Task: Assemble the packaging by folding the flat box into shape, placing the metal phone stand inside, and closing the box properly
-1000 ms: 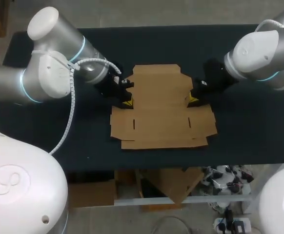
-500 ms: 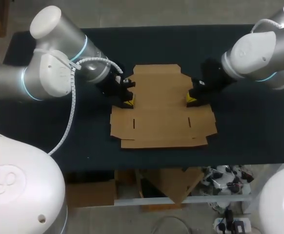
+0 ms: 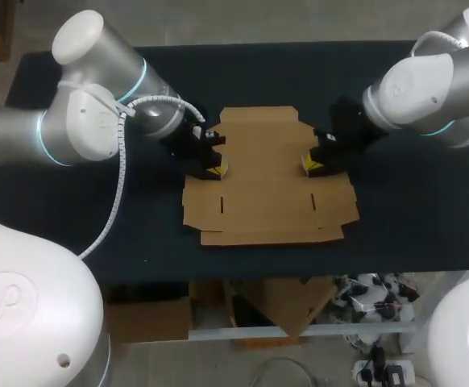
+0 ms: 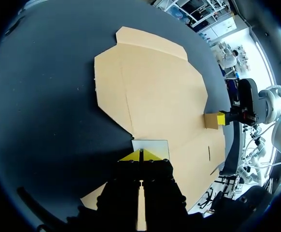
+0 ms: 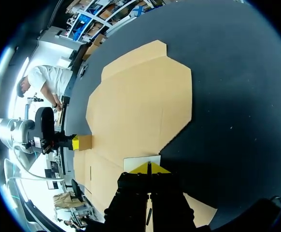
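The flat box (image 3: 267, 181) lies on the table (image 3: 412, 218). The left gripper (image 3: 215, 169) is closed, pinching its left flap (image 4: 150, 146). The right gripper (image 3: 311, 166) is closed on the right flap (image 5: 141, 163).

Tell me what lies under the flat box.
Only the dark table shows around the flat box. The cardboard covers what is directly beneath, so nothing else can be confirmed.

The flat box (image 3: 267, 173) was plain brown cardboard, matt and smooth, with crisp cut edges and creases. The table (image 3: 412, 218) under it had a dark, dull covering that looked like cloth. My left arm (image 3: 89, 121) and right arm (image 3: 428, 97) had glossy, smooth white and silvery shells. A ribbed white cable sleeve (image 3: 120, 173) looked like plastic, as did my bright yellow fingertips (image 4: 132, 157).
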Robot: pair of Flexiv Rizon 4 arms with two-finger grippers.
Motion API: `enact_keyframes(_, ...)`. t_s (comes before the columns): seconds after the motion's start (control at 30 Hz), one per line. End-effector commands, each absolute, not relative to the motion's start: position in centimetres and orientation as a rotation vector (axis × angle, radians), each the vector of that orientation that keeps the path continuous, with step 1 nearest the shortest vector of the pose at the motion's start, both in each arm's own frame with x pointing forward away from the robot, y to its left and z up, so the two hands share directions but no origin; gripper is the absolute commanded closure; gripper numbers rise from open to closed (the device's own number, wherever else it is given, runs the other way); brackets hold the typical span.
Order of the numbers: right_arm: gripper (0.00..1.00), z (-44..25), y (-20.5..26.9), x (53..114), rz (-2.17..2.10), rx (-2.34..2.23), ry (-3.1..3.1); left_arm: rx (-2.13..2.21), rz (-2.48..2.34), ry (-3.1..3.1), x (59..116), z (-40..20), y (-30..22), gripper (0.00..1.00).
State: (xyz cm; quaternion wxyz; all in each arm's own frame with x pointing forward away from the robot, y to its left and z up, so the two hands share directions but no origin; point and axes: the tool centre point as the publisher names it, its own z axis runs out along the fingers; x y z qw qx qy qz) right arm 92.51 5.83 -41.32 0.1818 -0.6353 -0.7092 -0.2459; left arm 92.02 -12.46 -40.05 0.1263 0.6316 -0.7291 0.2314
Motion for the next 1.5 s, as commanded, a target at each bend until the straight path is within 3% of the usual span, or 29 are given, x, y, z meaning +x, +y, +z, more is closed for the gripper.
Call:
enact_keyframes(0.03,1.0,-41.5,6.1,92.7,-0.683,-1.793,-2.004,1.856,0.669,-2.132,92.0,-40.1,-13.1,1.0)
enact_keyframes(1.5,1.0,-43.1,7.7,92.4,-0.555,-1.885,-2.029,1.898,0.662,-2.2,91.6,-41.7,-15.3,1.0)
